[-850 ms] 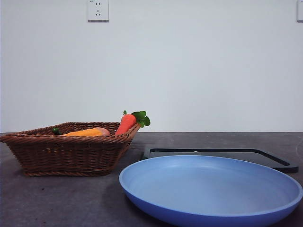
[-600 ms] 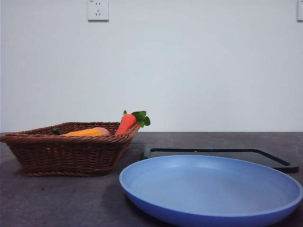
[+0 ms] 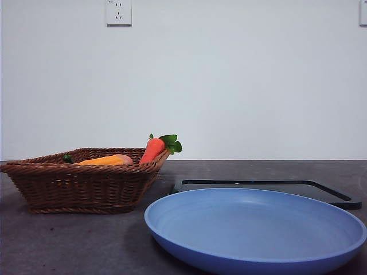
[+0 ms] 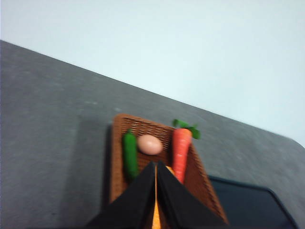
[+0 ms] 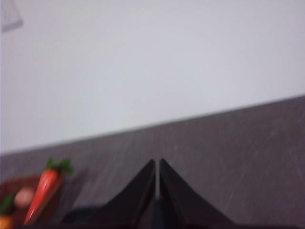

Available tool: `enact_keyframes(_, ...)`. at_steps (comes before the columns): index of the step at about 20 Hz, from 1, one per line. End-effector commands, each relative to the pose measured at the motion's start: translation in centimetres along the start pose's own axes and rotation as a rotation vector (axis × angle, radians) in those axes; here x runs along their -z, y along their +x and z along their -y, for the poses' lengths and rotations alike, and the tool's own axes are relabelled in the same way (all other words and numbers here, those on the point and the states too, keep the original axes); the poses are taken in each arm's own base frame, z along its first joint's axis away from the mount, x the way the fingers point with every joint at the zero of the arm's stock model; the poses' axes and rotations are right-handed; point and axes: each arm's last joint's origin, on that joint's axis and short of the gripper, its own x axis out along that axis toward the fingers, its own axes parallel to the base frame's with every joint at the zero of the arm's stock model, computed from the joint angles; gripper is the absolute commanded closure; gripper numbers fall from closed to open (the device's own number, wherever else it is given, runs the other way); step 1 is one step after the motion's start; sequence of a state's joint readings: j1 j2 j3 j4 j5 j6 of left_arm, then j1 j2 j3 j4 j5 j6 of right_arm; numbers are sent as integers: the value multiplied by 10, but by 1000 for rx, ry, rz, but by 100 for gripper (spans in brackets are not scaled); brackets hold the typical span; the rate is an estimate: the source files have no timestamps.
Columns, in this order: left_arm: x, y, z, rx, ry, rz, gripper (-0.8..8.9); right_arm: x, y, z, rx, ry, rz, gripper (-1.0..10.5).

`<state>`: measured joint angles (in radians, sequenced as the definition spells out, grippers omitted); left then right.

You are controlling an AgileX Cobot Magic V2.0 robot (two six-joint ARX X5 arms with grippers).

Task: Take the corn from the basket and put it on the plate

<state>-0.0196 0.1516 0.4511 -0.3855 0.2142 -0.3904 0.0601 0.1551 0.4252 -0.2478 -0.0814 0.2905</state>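
Plain white wall w/ a power socket (image 3: 118, 12) high up; below it a dark grey matte bench (image 3: 69, 246).

Left on the bench: shallow brown wicker basket (image 3: 80, 186), flared sides, braided rim. Inside lies the corn (image 3: 103, 161), an orange-yellow cob, only its top showing over the rim in the front view. Beside it in the basket: a smooth orange carrot (image 3: 152, 150) w/ green leaves leaning on the right rim, a pinkish egg (image 4: 150, 144), and a green veg (image 4: 129, 153).

Near and right: large round light-blue plate (image 3: 255, 229), smooth matte, nothing on it. Behind it, a flat black tray (image 3: 269, 189).

Left claw (image 4: 156, 167) is held high, short of the basket, jaws clenched together, grasping nothing; a sliver of corn shows between them. Right claw (image 5: 157, 164) waits over the bench further right, also clenched, holding nothing.

Handling, as a guess: corn looks like a light, stiff toy; bumpy kernels should give grip. Best hold is probably across the thick middle, not the tapered end. Neighbours sit close, so jaws need room.
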Motion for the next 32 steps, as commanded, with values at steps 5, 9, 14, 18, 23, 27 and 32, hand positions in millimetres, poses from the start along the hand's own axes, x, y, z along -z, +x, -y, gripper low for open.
enact_keyframes(5,-27,4,14,78,93,-214,806,-15,7,-9,-100,-44,-312,944)
enact_keyframes(9,-30,10,16,122,98,-366,806,-16,11,-12,-160,-39,-525,945)
enact_keyframes(14,-25,16,15,177,84,-496,806,-14,14,-13,-185,-38,-709,945)
enact_keyframes(18,-19,20,13,178,83,-575,806,-9,18,-12,-186,-33,-794,945)
enact_keyframes(23,-19,21,13,177,85,-570,637,-8,21,-12,-181,-25,-806,757)
enact_keyframes(27,-20,22,12,174,74,-571,397,-7,25,-11,-173,-9,-814,647)
enact_keyframes(32,-20,23,12,173,68,-567,397,1,43,-10,-193,39,-900,647)
